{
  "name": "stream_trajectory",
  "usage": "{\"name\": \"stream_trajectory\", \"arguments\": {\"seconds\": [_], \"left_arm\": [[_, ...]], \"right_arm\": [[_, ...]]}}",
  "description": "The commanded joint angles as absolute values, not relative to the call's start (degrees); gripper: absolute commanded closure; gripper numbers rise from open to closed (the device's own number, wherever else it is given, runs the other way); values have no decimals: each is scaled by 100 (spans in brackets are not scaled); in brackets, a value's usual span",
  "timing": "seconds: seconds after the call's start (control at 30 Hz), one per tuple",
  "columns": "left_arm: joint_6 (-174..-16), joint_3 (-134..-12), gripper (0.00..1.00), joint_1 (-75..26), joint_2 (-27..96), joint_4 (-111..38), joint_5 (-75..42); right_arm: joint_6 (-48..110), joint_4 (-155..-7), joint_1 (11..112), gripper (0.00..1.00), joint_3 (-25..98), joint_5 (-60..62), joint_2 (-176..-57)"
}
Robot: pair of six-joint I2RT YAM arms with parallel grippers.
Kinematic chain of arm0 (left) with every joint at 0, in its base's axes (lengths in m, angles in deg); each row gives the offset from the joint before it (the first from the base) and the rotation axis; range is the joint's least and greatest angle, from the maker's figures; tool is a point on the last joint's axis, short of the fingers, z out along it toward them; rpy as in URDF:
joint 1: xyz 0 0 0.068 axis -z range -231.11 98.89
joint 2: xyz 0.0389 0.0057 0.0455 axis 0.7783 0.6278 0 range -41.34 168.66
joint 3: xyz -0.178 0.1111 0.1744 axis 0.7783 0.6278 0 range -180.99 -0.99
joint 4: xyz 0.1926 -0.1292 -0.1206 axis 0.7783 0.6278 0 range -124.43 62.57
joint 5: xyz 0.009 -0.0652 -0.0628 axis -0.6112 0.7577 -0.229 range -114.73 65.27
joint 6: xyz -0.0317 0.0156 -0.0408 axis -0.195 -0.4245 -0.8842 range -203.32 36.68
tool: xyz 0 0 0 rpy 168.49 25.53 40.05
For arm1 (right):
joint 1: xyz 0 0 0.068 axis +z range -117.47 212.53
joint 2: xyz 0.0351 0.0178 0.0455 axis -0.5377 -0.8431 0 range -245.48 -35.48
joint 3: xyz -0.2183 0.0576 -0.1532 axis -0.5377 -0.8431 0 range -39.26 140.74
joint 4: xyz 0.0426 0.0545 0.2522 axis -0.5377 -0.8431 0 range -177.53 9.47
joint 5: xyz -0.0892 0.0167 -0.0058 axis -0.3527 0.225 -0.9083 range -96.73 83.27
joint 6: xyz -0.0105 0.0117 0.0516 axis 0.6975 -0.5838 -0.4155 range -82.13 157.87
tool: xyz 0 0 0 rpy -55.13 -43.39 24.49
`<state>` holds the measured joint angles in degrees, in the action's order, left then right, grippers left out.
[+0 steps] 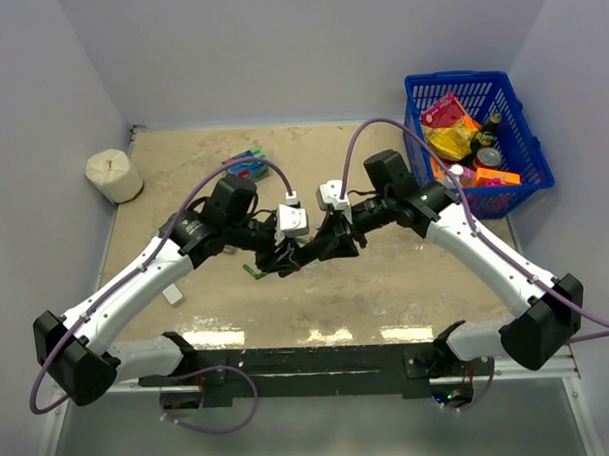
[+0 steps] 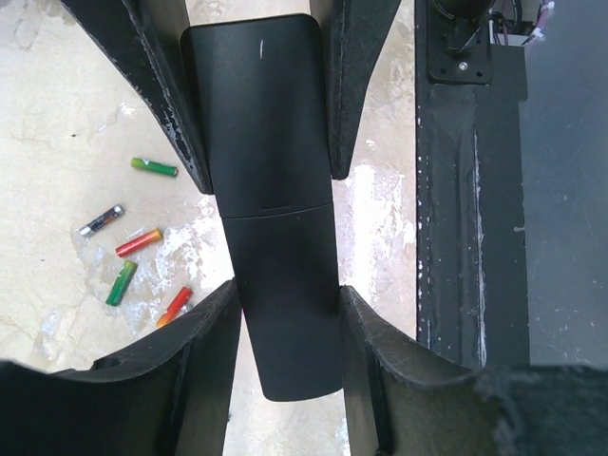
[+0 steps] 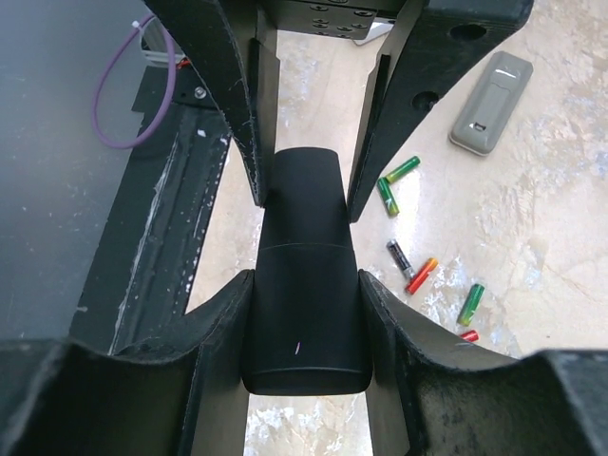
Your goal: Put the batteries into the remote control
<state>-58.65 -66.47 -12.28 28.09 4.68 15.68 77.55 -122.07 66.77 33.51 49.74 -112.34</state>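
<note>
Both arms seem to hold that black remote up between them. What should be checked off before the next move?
1. Hold of the left gripper on the remote control: ok, fingers press both sides.
2. Hold of the right gripper on its other end: ok, fingers meet both sides.
3. Remote opened for loading: not ok, casing looks closed.
4. Loose batteries in sight: ok, several lie on the table, none held.
5. Battery markings readable: cannot tell, too small.

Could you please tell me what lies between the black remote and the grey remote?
In the right wrist view, two green batteries lie on the table between the black remote and the grey remote.
</note>
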Motion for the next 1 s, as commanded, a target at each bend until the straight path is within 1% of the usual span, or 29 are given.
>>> {"name": "stream_trajectory", "arguments": {"seconds": [0.0, 0.03, 0.07, 0.1, 0.13, 0.17, 0.2, 0.23, 0.27, 0.3, 0.33, 0.37, 0.4, 0.43, 0.47, 0.5, 0.6, 0.67, 0.77, 0.87, 0.9, 0.97], "left_arm": [[-6036, -6815, 54, -1217, 2511, 109, 1054], [-6142, -6718, 45, -1217, 2319, -14, 860], [-6308, -6630, 30, -1217, 2196, -198, 293], [-6763, -6543, 22, -1226, 2046, -687, -26], [-6993, -6324, 16, -1261, 1714, -927, -325], [-7257, -6200, 6, -1287, 1528, -1182, -972], [-7929, -6068, 0, -1322, 1344, -1689, -1344], [-8267, -5806, 0, -1401, 959, -1920, -1678], [-8662, -5656, 0, -1437, 755, -2123, -2221], [-9431, -5506, 0, -1472, 570, -2473, -2453], [-9813, -5217, 0, -1481, 203, -2633, -2786], [-10209, -5049, 0, -1490, 25, -2774, -3267], [-11065, -4908, 0, -1481, -142, -2871, -3525], [-11526, -4646, 0, -1490, -448, -2863, -3771], [-11975, -4513, 0, -1490, -599, -2872, -4139], [-12753, -4372, 0, -1481, -748, -2942, -4256], [-13803, -3661, 0, -1490, -1354, -3354, -4257], [-14140, -3493, 0, -1490, -1427, -3741, -4056], [-14824, -3439, 0, -1490, -1208, -4006, -3740], [-15125, -3387, 0, -1481, -900, -4321, -3554], [-15274, -3282, 0, -1481, -821, -4775, -3493], [-15415, -3211, 0, -1472, -742, -5190, -3387]], "right_arm": [[7550, -11931, 6707, 100, 3378, 4856, -10878], [7305, -11529, 6715, 100, 3177, 4829, -10773], [7128, -11246, 6716, 100, 3045, 4777, -10546], [6639, -10913, 6707, 100, 2896, 4611, -10396], [6382, -10170, 6707, 100, 2555, 4461, -10264], [6119, -9788, 6715, 100, 2386, 4312, -10149], [5472, -9350, 6716, 100, 1984, 4128, -9861], [5170, -8440, 6707, 100, 1771, 3743, -9736], [4888, -8057, 6715, 100, 1552, 3600, -9596], [4259, -7514, 6707, 100, 1132, 3450, -9386], [3966, -6595, 6715, 100, 919, 3249, -9288], [3649, -6203, 6724, 100, 734, 3090, -9226], [3203, -5877, 6724, 100, 436, 2897, -9130], [3041, -5325, 6750, 100, 303, 2704, -9094], [2918, -5094, 6820, 100, 188, 2319, -9067], [2778, -4926, 6882, 100, 109, 2132, -9041], [2601, -4389, 7111, 100, -120, 1596, -9058], [2504, -4020, 7329, 100, -173, 1358, -9137], [2372, -3563, 7689, 100, -261, 717, -9286], [2407, -3343, 8050, 100, -209, 251, -9505], [2442, -3299, 8130, 100, -191, 128, -9567], [2451, -3114, 8315, 100, -200, -136, -9716]]}}
